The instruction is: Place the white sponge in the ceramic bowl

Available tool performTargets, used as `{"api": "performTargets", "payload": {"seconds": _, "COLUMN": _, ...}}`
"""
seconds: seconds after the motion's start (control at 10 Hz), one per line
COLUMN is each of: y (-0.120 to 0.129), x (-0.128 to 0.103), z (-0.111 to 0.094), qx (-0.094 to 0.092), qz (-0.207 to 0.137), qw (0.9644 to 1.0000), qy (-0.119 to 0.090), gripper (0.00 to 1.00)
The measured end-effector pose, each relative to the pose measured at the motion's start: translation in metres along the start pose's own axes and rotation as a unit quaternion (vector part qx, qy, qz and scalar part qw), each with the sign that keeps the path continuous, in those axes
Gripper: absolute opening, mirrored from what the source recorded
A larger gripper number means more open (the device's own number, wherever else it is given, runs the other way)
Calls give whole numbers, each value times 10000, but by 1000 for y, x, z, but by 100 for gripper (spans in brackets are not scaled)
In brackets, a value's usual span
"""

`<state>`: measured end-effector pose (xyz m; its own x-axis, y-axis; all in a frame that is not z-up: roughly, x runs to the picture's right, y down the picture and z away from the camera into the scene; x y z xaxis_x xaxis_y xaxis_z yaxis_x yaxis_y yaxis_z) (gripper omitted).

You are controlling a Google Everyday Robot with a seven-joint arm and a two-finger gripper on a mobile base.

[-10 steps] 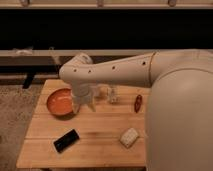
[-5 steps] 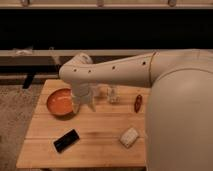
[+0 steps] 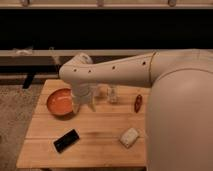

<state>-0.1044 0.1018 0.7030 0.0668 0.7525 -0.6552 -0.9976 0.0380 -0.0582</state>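
The white sponge (image 3: 129,137) lies on the wooden table (image 3: 95,127) near its front right, partly beside my arm. The ceramic bowl (image 3: 60,102), orange and shallow, sits at the table's back left and looks empty. My gripper (image 3: 83,106) hangs at the end of the white arm, just right of the bowl's rim and well above the table. It is open and holds nothing. The sponge is well to the right of the gripper and nearer the front.
A black phone (image 3: 66,140) lies at the front left. A pale cup (image 3: 103,91) and a small clear object (image 3: 114,95) stand to the right of the gripper. A reddish-brown object (image 3: 138,103) lies at the back right. My arm (image 3: 175,100) covers the table's right side.
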Motion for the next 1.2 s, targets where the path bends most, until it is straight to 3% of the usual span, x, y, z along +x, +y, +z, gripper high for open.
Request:
{"api": "performTargets", "payload": {"seconds": 0.9, "y": 0, "x": 0, "z": 0, "qx": 0, "qz": 5, "qw": 10000, "qy": -2, "gripper": 65}}
{"api": "performTargets", "payload": {"seconds": 1.2, "y": -17, "x": -5, "z": 10, "qx": 181, "qz": 361, "qw": 9992, "qy": -6, "gripper": 65}}
